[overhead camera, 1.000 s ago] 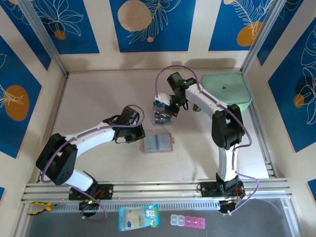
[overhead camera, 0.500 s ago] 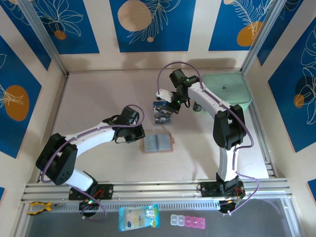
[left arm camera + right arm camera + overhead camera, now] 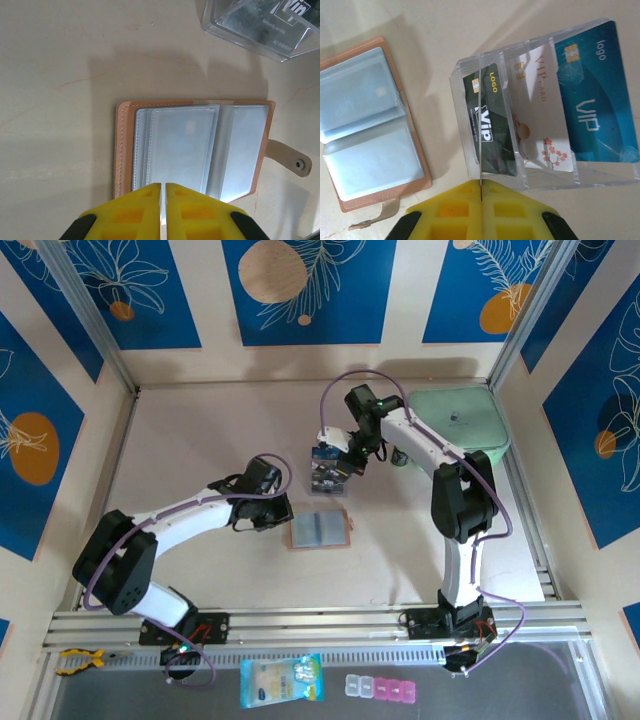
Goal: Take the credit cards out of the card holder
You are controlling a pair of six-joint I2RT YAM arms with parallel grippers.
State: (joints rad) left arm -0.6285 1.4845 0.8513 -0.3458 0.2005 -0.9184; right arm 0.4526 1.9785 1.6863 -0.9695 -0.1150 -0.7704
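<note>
Yellow left fingers (image 3: 157, 192) are nearly closed with nothing between them. They hang just at the edge of the card holder (image 3: 195, 150) that faces the left side of the tabletop (image 3: 200, 440). The right fingers (image 3: 485, 191) are closed. The lower end of the black card (image 3: 487, 130) reaches up to them, but I cannot tell whether they pinch it.

The card holder lies opened flat about the middle of the tabletop, with its snap tab (image 3: 290, 159) free and its pockets facing up. Just beyond it, toward the far edge, stands a clear plastic box (image 3: 555, 176).

By my judgement the task is mostly done. Three credit cards stand in the slots of the box, out of the holder: the black card, a white card (image 3: 540, 110) with pink flowers and a blue card (image 3: 587, 95). In one pocket of the holder a pale card (image 3: 360, 92) with a chip seems to sit behind the plastic, so one more pull is probably left. The other pockets look empty, though the shine hides some of them.

Count: one card holder, one box, three cards outside, seemingly one inside.
</note>
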